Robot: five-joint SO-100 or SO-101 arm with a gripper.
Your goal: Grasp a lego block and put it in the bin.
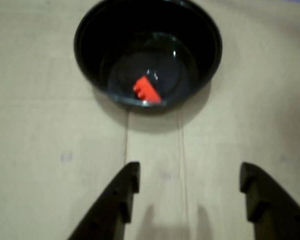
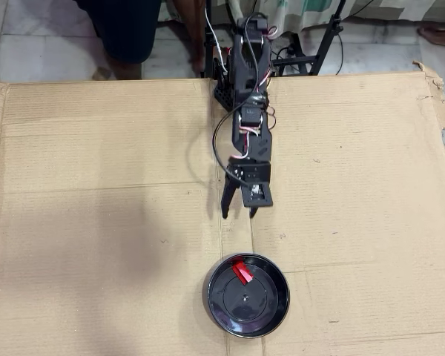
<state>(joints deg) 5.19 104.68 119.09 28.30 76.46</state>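
Cardboard sheet [image 2: 96,222] bearing black bin [image 2: 273,320]

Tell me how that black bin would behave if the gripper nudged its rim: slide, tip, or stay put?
The bin looks like thin glossy plastic, so probably light and likely to slide on the cardboard. Its low, wide shape makes tipping unlikely. The lego block inside might skid.

This looks like a home room with a makeshift floor setup: a large flattened cardboard sheet [image 2: 96,222] lies over pale floor tiles [image 2: 52,37], a person's bare legs [image 2: 126,37] stand at its far edge, and patterned fabric [image 2: 297,15] hangs beside thin black stand legs [image 2: 322,37].
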